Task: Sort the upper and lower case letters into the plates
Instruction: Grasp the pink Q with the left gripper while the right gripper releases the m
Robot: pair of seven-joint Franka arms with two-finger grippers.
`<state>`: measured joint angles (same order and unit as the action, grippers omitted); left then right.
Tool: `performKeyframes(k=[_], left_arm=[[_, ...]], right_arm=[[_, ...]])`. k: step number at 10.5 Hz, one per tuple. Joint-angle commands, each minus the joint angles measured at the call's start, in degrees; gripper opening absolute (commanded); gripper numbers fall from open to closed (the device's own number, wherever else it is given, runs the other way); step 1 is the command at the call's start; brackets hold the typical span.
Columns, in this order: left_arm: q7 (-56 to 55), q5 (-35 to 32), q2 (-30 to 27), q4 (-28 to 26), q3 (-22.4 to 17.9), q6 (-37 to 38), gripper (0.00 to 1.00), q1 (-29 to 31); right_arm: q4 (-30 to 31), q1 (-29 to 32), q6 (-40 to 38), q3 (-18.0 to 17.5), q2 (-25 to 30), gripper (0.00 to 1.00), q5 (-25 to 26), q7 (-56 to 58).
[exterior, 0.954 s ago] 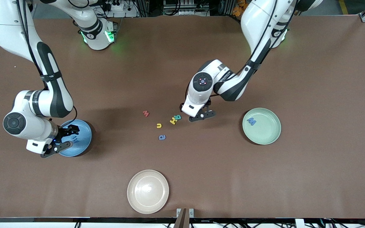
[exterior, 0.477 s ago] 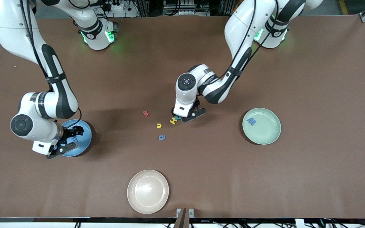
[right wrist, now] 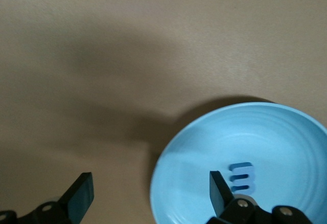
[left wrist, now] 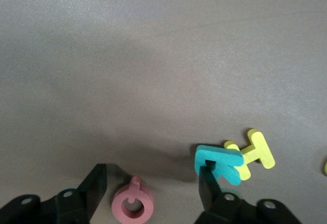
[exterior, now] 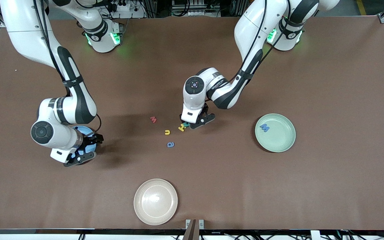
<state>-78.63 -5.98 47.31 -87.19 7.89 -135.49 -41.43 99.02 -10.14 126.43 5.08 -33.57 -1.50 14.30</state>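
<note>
Left gripper at the letter cluster, jaws apart.
One finger touches the teal R; right gripper hangs open over the blue plate.

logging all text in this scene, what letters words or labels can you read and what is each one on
"m": blue foam letter in the sky blue plate.
"W": blue foam letter in the mint green plate.
"w": red letter on the table.
"u": yellow letter on the table.
"a": blue letter on the table.
"H": yellow letter on the table.
"Q": pink letter.
Lettering on the left arm's forearm: too small to read.
</note>
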Motion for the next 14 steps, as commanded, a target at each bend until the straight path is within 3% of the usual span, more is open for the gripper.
performKeyframes(k=[1,6,9,10,14], left_arm=[[-2.49,-1.05,-0.11,0.09,-0.42,2.51,0.78,-0.23],[-5.56,-0.96,-0.81,0.0,-0.15,4.88,0.8,-0.14],[-8.11,-0.96,-0.72,-0.18,-0.15,4.89,0.79,-0.49],[-8.47,-0.88,-0.72,-0.09,-0.07,4.89,0.72,-0.23],[-11.45,0.35,-0.72,0.26,0.02,4.89,0.72,-0.4]], right_arm=[[-1.11,-3.29,-1.0,0.1,-0.62,1.0,-2.53,-8.01],[-2.34,-12.52,-2.41,0.1,-0.53,1.0,-8.33,-24.56],[-2.34,-16.38,-1.71,0.1,-0.53,1.0,-8.35,-34.47],[-2.34,-18.14,-0.93,0.19,-0.53,1.0,-8.26,-38.17],[-1.38,-21.06,2.24,0.19,-0.71,1.0,-8.26,-42.86]])
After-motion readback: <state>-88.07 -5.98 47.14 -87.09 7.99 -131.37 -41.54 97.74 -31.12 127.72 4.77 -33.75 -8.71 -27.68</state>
